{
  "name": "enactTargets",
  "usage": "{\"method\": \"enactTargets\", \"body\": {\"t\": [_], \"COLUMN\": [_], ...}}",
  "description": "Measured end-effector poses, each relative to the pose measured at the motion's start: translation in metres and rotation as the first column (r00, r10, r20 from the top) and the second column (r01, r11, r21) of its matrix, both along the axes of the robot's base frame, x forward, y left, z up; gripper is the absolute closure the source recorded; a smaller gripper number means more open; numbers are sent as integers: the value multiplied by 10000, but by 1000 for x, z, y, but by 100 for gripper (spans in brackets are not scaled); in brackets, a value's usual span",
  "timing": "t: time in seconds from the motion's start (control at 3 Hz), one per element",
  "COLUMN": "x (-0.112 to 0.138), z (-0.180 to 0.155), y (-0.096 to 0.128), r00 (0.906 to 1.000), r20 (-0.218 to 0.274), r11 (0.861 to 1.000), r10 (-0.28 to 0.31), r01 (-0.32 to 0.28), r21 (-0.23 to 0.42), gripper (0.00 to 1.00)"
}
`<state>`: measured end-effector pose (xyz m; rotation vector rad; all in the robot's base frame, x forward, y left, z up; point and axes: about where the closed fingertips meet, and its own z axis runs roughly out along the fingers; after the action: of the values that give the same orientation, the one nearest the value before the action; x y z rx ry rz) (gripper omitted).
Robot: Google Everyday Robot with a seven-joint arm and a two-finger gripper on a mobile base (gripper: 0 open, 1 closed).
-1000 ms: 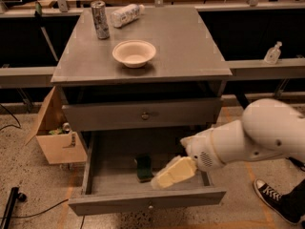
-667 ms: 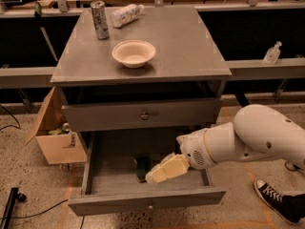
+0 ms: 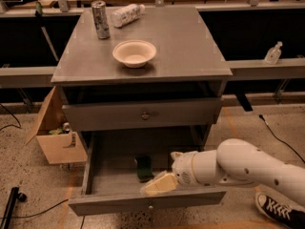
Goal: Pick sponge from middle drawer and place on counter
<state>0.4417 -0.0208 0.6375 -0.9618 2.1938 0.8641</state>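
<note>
Lying on the floor of the open middle drawer (image 3: 114, 175), the sponge (image 3: 144, 168) sits green face up, about mid-width and nearer the front panel than the back. Its long axis appears to run front to back. The gripper (image 3: 161, 184) is inside the drawer just behind the front panel, low over the floor, at the end of the white arm (image 3: 238, 168) that comes in from the picture's right. The sponge is just beside the gripper, a little deeper into the drawer and toward the picture's left; contact not clear. Spread or closed: cannot tell, and nothing looks held. Judgement: the coming move is a short reach inward and leftward, with the grip best set across the sponge's short side. Room: bare drawer floor to the left and behind the sponge; the front panel is close behind the gripper, and the closed drawer (image 3: 143, 114) above overhangs the back, so the lift should come out forward first. The counter (image 3: 186, 42) has open surface on its right and front; a white bowl (image 3: 134, 53), a can (image 3: 100, 19) and a bottle (image 3: 127, 14) take the left and rear.
</note>
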Motion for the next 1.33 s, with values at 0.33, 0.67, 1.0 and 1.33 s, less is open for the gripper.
{"method": "enactTargets", "body": {"t": [0.33,0.67,1.0,1.33], "x": [43,90,126,140], "z": [-65,-109,-139,-177], "y": [-1,8,22,46], "r00": [9966,9838,9681,9588], "r20": [758,1486,1812,1573], "r11": [9994,9943,9824,9657], "r10": [-324,-1004,-1731,-2367], "r01": [335,1045,1829,2499], "r21": [-127,-195,-388,-703], "gripper": [0,0,0,0]}}
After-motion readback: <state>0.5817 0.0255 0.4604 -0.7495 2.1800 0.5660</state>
